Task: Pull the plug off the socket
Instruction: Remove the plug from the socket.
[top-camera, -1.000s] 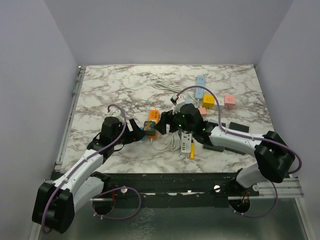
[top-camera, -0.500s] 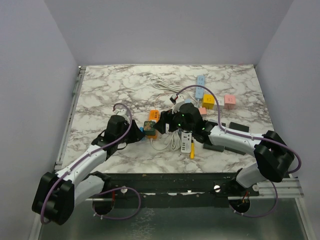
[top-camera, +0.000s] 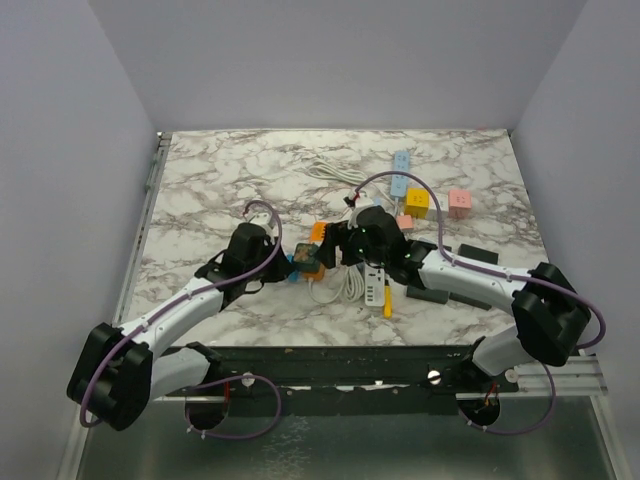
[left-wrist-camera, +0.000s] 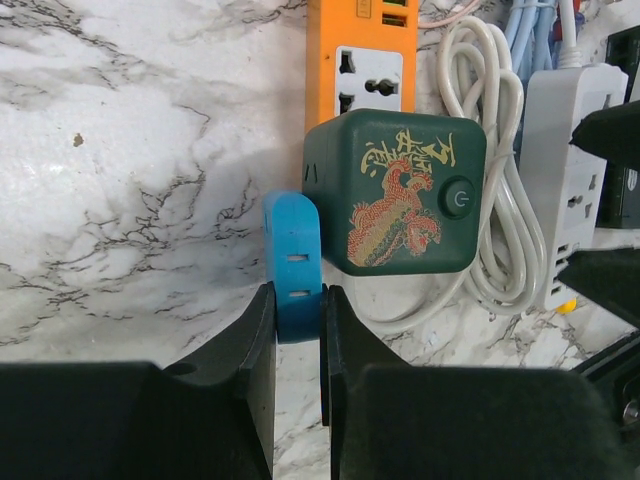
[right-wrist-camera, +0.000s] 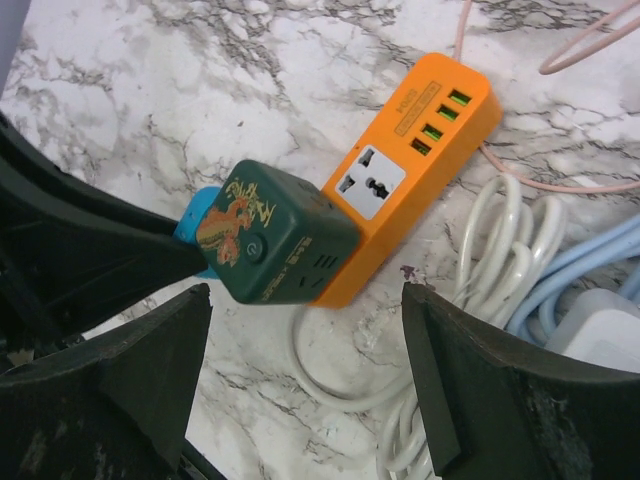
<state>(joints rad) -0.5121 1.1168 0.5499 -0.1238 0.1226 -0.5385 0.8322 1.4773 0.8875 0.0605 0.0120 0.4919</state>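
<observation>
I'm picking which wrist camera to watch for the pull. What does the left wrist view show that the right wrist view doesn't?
Only the left wrist view: the left hand with its fingers pressed on both sides of the blue plug, the plug's slotted face, and the white power strip at the right.

Only the right wrist view: four USB ports on the orange strip and a thin pink cord.

Both: the green cube at the orange strip's end, the blue plug against the cube's side, and the coiled white cord.
</observation>
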